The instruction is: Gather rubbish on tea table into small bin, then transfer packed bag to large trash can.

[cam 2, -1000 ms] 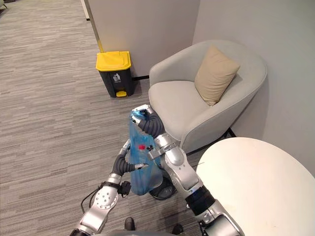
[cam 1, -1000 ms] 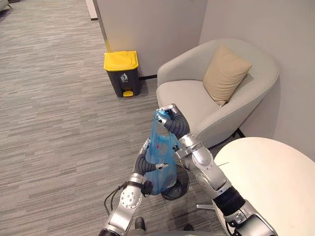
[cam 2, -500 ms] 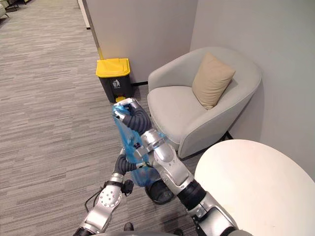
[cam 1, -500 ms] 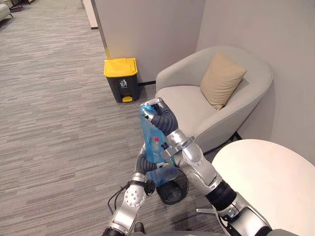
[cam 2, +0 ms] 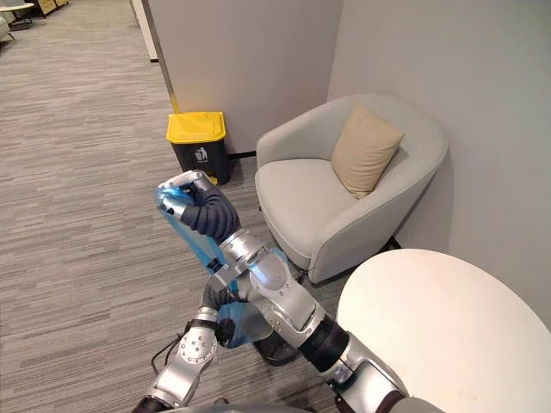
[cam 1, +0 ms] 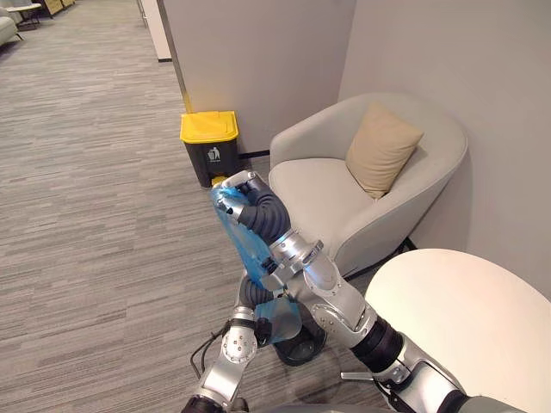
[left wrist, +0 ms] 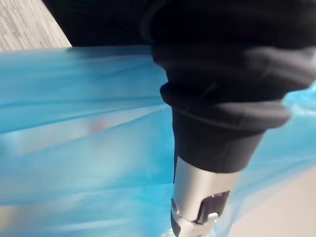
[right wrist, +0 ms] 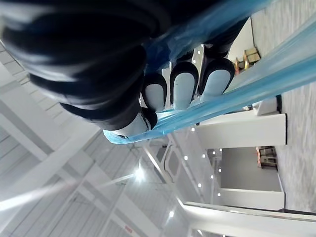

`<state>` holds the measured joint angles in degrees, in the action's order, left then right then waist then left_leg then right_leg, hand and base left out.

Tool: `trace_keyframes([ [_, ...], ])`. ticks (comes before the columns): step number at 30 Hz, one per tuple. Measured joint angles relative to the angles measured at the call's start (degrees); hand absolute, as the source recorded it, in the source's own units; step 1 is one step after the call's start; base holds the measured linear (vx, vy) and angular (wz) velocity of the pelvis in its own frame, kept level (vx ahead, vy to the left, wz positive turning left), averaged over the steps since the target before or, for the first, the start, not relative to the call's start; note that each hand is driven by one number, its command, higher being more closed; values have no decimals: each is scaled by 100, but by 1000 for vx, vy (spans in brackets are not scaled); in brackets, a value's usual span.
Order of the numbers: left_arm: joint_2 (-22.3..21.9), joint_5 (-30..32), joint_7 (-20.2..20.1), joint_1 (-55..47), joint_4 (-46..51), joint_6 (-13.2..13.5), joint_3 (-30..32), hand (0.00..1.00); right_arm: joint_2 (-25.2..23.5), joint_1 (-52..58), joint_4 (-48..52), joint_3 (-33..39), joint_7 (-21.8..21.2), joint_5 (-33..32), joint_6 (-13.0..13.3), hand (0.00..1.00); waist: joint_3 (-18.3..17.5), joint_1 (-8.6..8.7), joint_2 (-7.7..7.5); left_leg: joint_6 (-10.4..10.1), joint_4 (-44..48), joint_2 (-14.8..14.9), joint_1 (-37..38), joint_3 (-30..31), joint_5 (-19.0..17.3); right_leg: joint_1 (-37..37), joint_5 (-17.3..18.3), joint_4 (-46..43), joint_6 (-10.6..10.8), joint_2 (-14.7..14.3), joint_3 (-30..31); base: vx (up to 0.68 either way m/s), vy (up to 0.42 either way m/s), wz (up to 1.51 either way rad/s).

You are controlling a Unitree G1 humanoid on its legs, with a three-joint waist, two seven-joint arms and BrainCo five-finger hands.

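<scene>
On my feed, the grey striped carpet [cam 1: 95, 198] fills the left side. The large dark trash can with a yellow lid [cam 1: 209, 148] stands closed against the wall, well apart from both arms. Coming inward, my left hand [left wrist: 200, 190] sits low against the bottom of the translucent blue plastic bag [cam 1: 247, 241]. The film covers all that hand's fingers but the thumb, so I cannot tell whether its fingers are closed or loose.

The bag hangs in the air, stretched from that low point up to my right hand [cam 1: 238, 193], which is raised above the carpet between me and the yellow-lidded can. Its fingers [right wrist: 183, 88] are curled tight around the bunched top of the bag, with the film drawn across their pale tips.

Below the bag's lower end, the small round black bin [cam 1: 299, 348] rests on the floor. Further right is a light grey tub armchair [cam 1: 323, 185] with a beige cushion [cam 1: 383, 148] propped against its back. The round white tea table [cam 1: 465, 318] is at the far right.
</scene>
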<state>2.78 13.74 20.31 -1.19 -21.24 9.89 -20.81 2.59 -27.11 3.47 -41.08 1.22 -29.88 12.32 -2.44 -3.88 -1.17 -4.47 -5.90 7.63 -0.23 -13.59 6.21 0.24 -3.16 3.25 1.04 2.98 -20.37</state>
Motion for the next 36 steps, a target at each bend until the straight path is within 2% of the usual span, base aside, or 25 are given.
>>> trace_keyframes([
  [3, -8, 42, 110, 62, -20, -72, -5, 0, 12, -102, 0, -5, 15, -128, -23, 100, -3, 11, -5, -22, 0, 44, -1, 12, 12, -1, -8, 7, -13, -45, 7, 0, 0, 0],
  [4, -20, 42, 119, 86, -20, -80, -2, 100, 12, -171, 0, -52, 18, -165, -32, 100, -3, 7, -5, -22, -2, 45, 2, 15, 14, -2, -9, 10, -15, -54, 8, 14, -3, -4],
  [9, -45, 41, 134, 305, -19, -133, -14, 100, -4, -533, 2, -349, -9, -235, -37, 100, -6, 7, -6, -22, -1, 43, 3, 27, 14, 1, -12, 10, -18, -75, 13, 4, 1, -1],
  [26, -49, -249, 114, 561, 27, -190, -86, 100, -220, -636, 2, -402, -138, -390, -36, 100, -6, 19, -8, -22, -3, 24, 27, 43, 15, 25, -5, 6, -9, -58, 0, 8, 4, 0],
  [27, -49, -291, 108, 560, 35, -190, -16, 100, -218, -633, 0, -399, -156, -346, -36, 0, -5, 27, -7, -22, -4, 24, 27, 43, 15, 24, -3, 6, -6, -46, 0, 0, 0, 0],
  [32, -53, -377, 90, 372, 60, -189, 266, 100, -192, -298, 6, -163, -290, 234, -8, 0, -3, 164, -9, -21, -4, 10, 26, 44, 14, 23, 13, 1, 17, -19, -2, 0, 0, 0],
  [36, -53, -420, 86, 189, 167, -186, 542, 100, 281, 424, 1, 145, -390, 1099, 11, 0, 13, 169, -16, -21, -5, -5, 14, 44, 13, 13, 23, 1, 32, -5, -2, 0, 0, 0],
])
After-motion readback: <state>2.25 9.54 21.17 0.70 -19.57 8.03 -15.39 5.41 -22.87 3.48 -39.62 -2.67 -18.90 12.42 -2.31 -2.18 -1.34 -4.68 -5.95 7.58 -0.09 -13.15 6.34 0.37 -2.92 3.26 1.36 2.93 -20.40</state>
